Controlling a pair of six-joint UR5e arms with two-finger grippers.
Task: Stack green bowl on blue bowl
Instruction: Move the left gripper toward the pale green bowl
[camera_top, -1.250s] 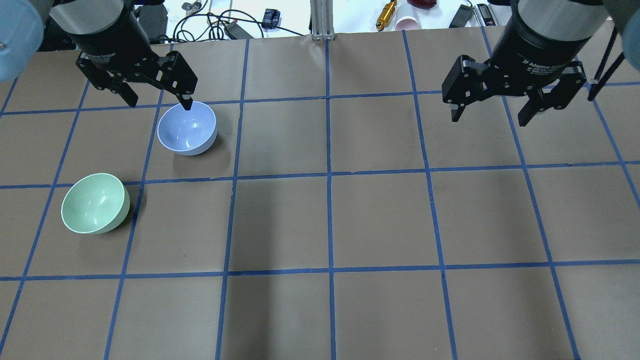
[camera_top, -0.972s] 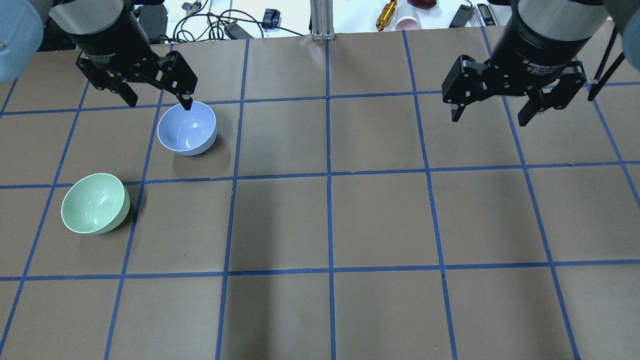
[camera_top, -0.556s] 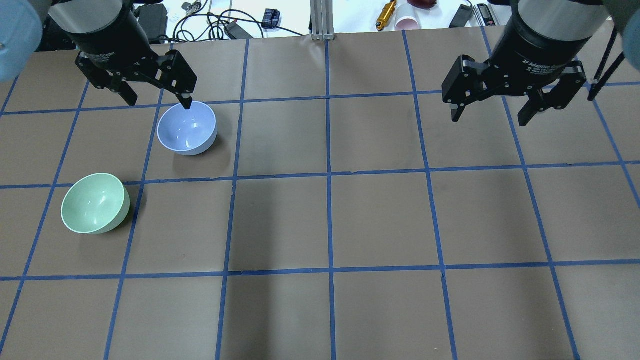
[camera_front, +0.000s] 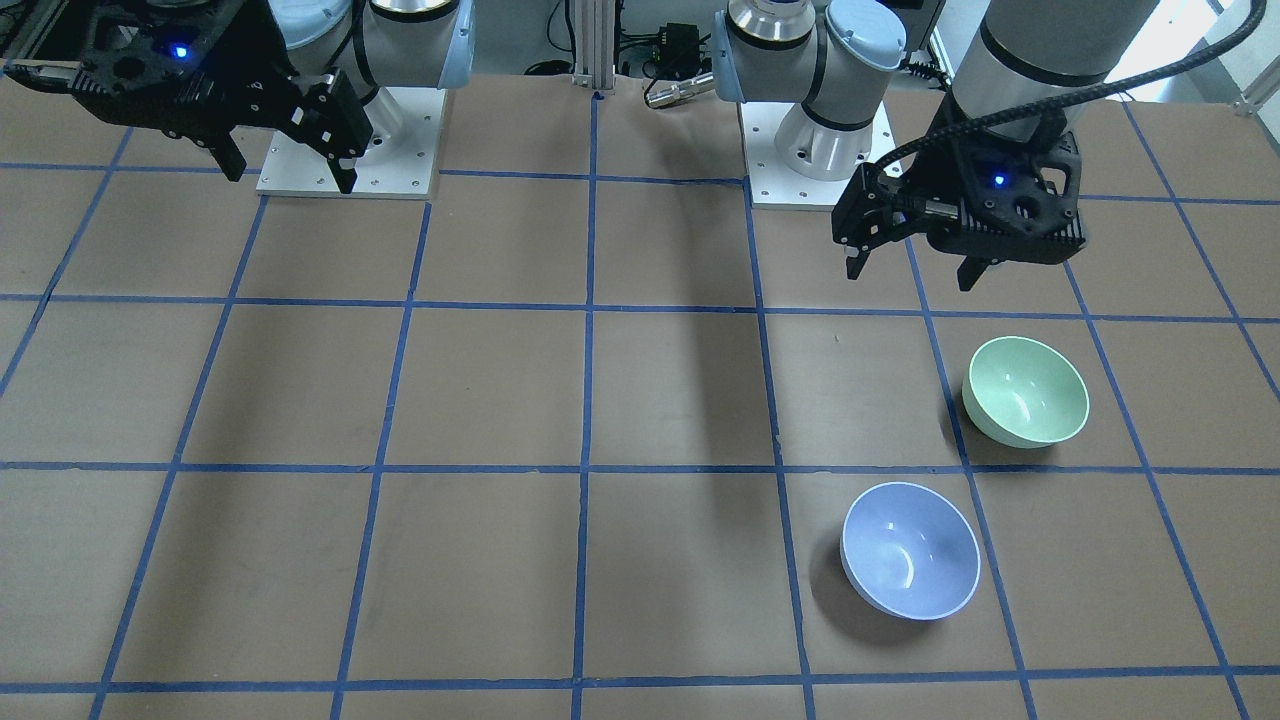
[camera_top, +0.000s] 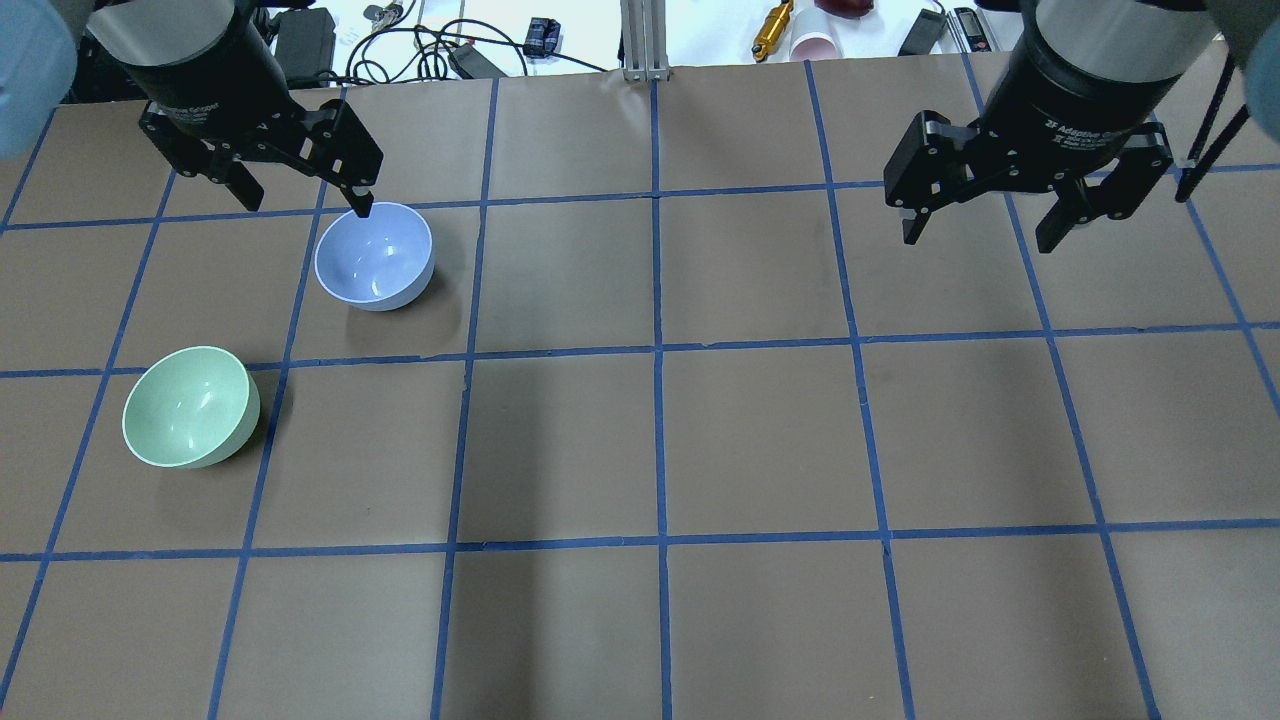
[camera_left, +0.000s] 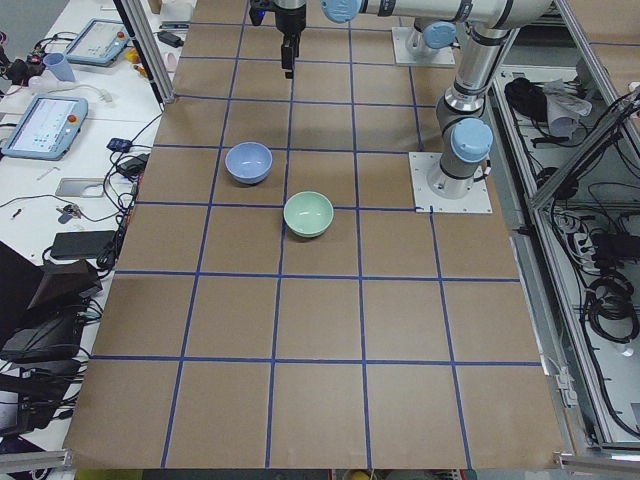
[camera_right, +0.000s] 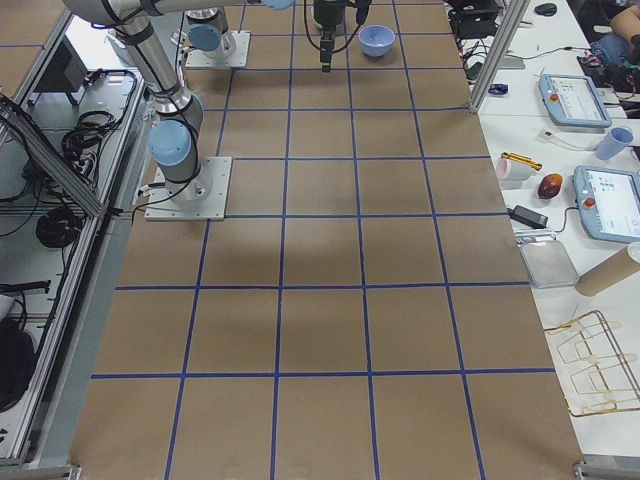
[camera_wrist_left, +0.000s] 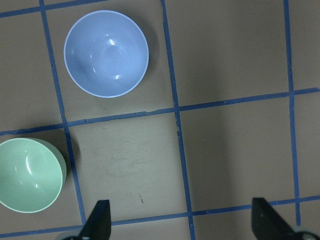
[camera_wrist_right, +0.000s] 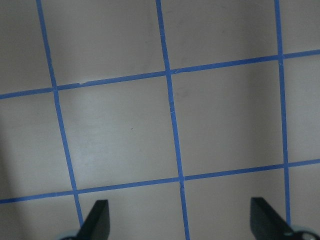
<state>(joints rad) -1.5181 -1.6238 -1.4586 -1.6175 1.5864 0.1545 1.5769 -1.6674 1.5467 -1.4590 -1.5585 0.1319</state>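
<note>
while green bowl (camera_top: 190, 407), blue bowl (camera_top: 374, 256) sit apart on blue-taped brown table (camera_top: 760, 440) | both jaws released | bench (camera_top: 700, 35) cluttered

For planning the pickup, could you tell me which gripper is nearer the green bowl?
Left. The left gripper hovers high near the green bowl; the right gripper hangs far to its right.
</note>
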